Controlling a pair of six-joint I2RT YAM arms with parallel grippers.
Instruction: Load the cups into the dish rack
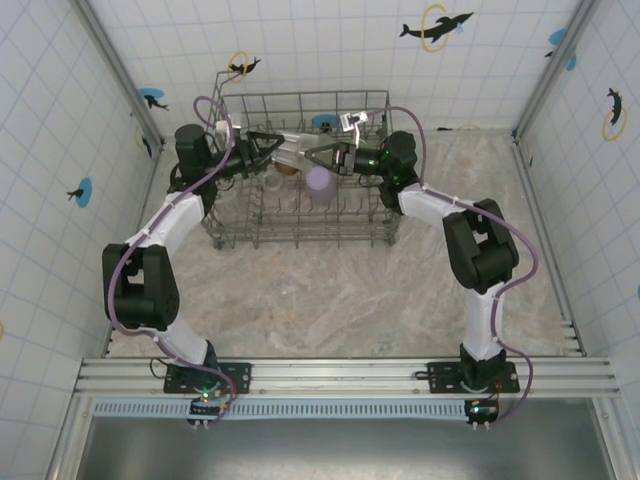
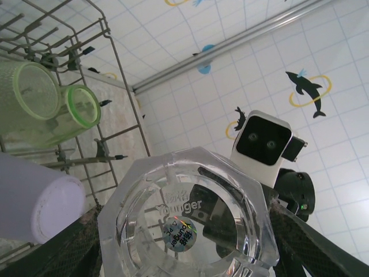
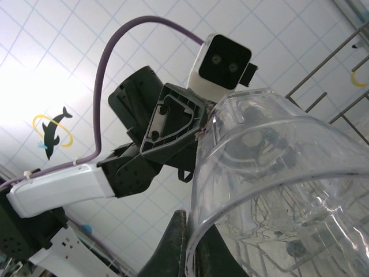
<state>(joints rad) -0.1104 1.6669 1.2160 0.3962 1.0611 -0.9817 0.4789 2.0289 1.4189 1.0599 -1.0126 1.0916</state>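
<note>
Though vague from top, wrist cams: L claw (image 2: 187, 234) wide round clear cup (image 2: 185, 213), R claw (image 3: 185, 245) tight on its rim.

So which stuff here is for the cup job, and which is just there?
For the job: clear cup, lilac cup, green cups, rack.
Just there: dolphin stickers, purple cable.

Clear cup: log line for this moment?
clear cup over dish rack | left gripper holds its base | right gripper pinches its rim
</note>
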